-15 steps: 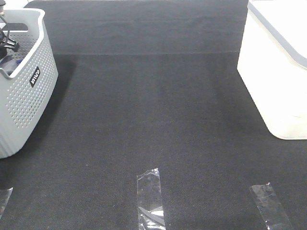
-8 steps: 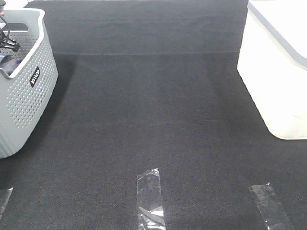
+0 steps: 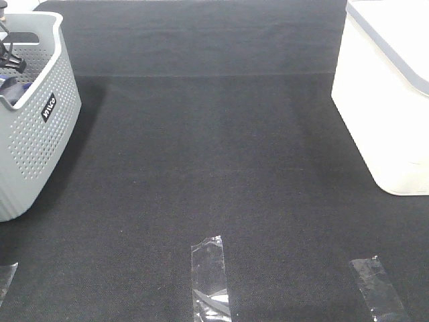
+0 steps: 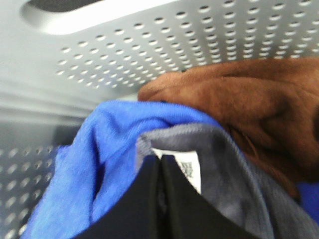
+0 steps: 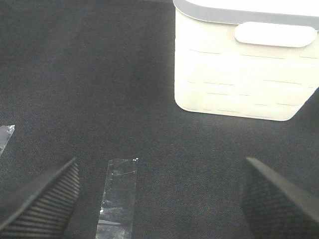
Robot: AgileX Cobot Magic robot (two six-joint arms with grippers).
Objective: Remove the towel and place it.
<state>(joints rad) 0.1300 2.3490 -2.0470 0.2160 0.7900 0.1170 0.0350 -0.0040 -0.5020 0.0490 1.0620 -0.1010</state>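
Left hand (image 4: 160, 163): clamped on the towel (image 4: 227, 172) hem, inside the basket (image 3: 40, 127), 10 o'clock.
Right hand (image 5: 159, 172): fingers spread apart above the surface (image 3: 214, 168).
White bin (image 3: 389, 107): 2 o'clock.

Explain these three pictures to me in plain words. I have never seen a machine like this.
This is a robot with two arms, each ending in a pair of jaws. The wide picture comes from a camera mounted high above the black mat. It shows a grey basket on the left, a white bin on the right, and strips of clear tape nearest the camera. The other two pictures come from cameras on the arms' wrists. The left one looks inside the basket: the left jaws are shut and appear to pinch the edge of the grey towel beside its white label. A blue cloth and a brown cloth lie against it. The right one shows the right jaws open and empty above the mat, facing the bin.
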